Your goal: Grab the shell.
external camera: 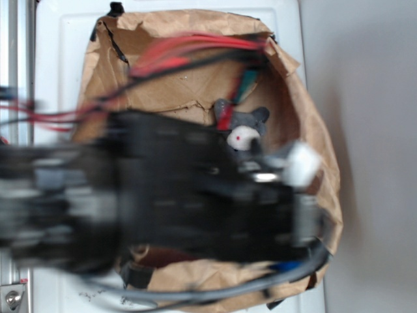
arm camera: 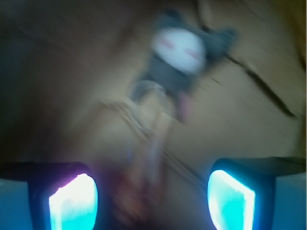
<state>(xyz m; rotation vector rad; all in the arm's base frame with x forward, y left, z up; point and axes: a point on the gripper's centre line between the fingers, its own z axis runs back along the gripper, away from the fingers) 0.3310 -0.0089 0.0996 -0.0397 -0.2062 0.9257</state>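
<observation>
From the wrist view my pincer [arm camera: 152, 201] stands wide open, a glowing pad [arm camera: 74, 203] at each lower corner. The shell [arm camera: 149, 143], blurred, lies in the gap, running toward 12 o'clock to the plush toy [arm camera: 184, 52]. Crumpled brown paper [external camera: 176, 91] walls the worktop; the arm [external camera: 195, 195] hides its middle.

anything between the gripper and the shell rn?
Nothing visible. In the wrist view the shell lies in the open gap ahead of the gripper; the plush toy sits beyond its far end. Heavy blur, so treat as tentative.
</observation>
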